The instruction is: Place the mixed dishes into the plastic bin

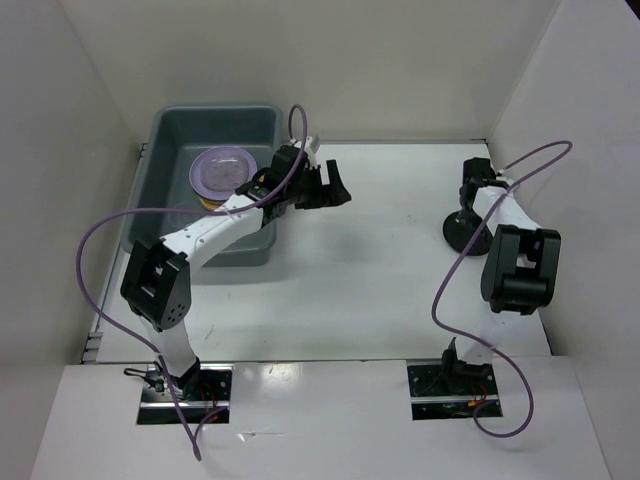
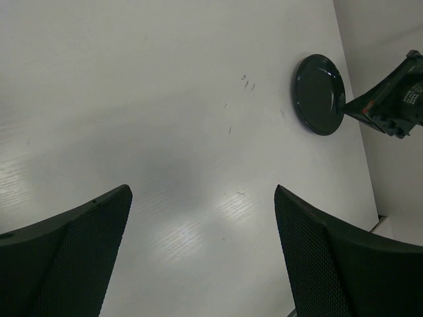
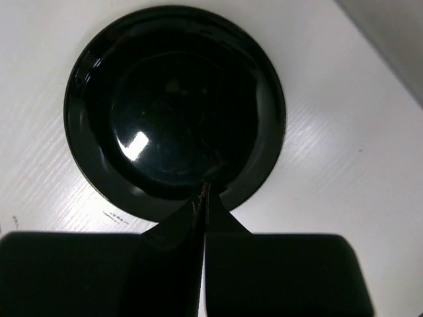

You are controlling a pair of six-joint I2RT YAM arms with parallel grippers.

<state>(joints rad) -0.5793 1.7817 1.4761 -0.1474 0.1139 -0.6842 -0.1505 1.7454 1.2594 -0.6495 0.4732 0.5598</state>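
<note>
top external view lets us see the whole white table (image 1: 380, 260). the grey-blue bin (image 1: 165, 135) sits at the far left of it. a purple plate (image 1: 222, 170) lies inside the bin, and a bit of an orange plate (image 1: 209, 203) peeks out under its near edge.

the left arm (image 1: 215, 230) reaches over the near right corner of the bin. the left claw (image 1: 328, 188) hangs over bare table, just to the right of the bin. in the left wrist view we see its two fingers (image 2: 73, 257) wide apart. nothing is between them, only the table below.

the black dish (image 1: 466, 232) is on the table, not in the bin. it is over on the right side, well apart from the bin. the right claw (image 1: 467, 207) points down at it. in the right wrist view its two fingers (image 3: 264, 277) are pressed together, with just a thin line between them. their tips sit right at the near rim of the dish. we cannot tell if they pinch the rim or only touch it. the dish is round and shiny, and a small white spot of light shows on it.

a purple cable (image 1: 100, 240) loops off the left arm.
</note>
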